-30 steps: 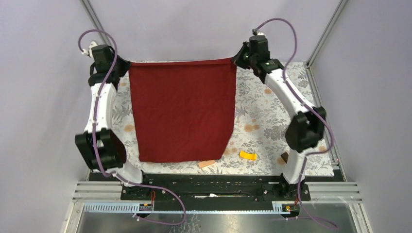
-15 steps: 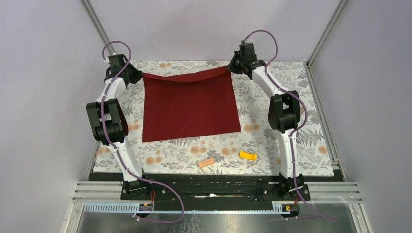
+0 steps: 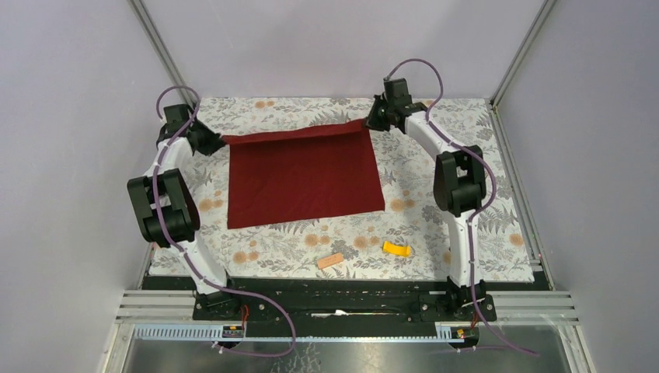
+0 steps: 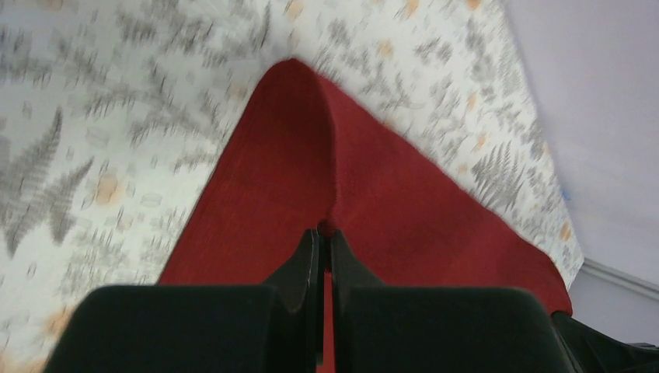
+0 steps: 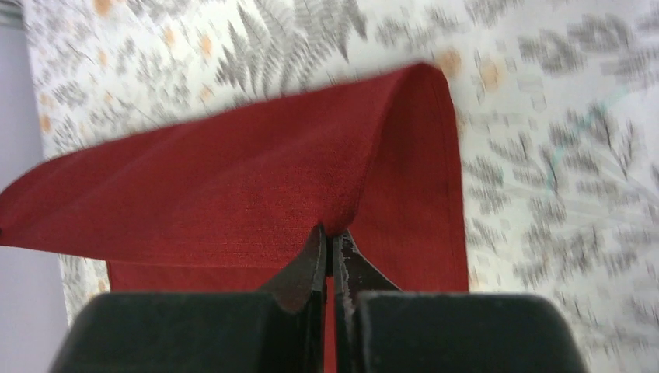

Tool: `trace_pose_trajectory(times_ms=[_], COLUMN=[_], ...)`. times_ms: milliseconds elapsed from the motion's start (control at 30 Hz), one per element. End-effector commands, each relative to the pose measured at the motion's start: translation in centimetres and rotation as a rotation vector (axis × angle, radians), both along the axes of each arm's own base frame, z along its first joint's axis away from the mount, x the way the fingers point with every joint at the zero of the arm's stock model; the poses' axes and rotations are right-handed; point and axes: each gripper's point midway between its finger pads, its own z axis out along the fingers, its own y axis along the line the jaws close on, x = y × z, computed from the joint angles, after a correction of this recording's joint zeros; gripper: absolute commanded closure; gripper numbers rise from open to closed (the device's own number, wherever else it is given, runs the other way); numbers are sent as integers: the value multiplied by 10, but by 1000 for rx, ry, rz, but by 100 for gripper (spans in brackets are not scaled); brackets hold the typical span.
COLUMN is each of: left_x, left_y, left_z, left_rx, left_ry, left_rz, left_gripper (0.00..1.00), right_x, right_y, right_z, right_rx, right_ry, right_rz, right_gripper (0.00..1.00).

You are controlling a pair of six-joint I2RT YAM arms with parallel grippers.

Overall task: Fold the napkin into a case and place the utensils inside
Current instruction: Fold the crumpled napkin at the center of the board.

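The dark red napkin [image 3: 305, 175] lies mostly flat on the floral tablecloth, its far edge lifted slightly off the table. My left gripper [image 3: 221, 140] is shut on the far left corner of the napkin [image 4: 311, 171]. At the far right corner my right gripper [image 3: 369, 122] is shut on the napkin [image 5: 256, 198] as well. In both wrist views the jaws pinch a raised fold of red cloth at the fingertips, left gripper [image 4: 326, 231] and right gripper [image 5: 329, 231]. The utensils are out of view.
A tan block [image 3: 330, 260] and a yellow block [image 3: 397, 249] lie near the front edge of the floral tablecloth [image 3: 466, 116]. Grey walls close in at the back and both sides. Both arms reach far along the table's sides.
Both grippers have carried the napkin from hanging high down toward the far part of the table. It now rests mostly flat. The left gripper has moved down.
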Motion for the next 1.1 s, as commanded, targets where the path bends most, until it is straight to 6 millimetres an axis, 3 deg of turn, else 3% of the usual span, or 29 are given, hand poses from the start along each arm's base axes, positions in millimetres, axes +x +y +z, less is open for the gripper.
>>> trace_pose_trajectory(times_ms=[0, 233, 533, 767, 1067], left_x=[-50, -136, -203, -210, -220], left_y=[-17, -50, -33, -25, -28], left_z=[-4, -50, -79, -76, -86], left_rx=[-30, -16, 138, 162, 132], left_ry=[99, 248, 393, 421, 464], left_rz=[-32, -121, -87, -35, 3], left_gripper=[100, 100, 100, 100, 100], right_x=[-54, -143, -200, -218, -228], right_y=[-14, -13, -23, -34, -32], right_z=[35, -2, -29, -39, -60], right_rx=[-9, -18, -45, -73, -54], right_ry=[48, 199, 272, 282, 326], right_rz=[21, 82, 102, 101, 111], right_gripper=[100, 100, 100, 100, 100])
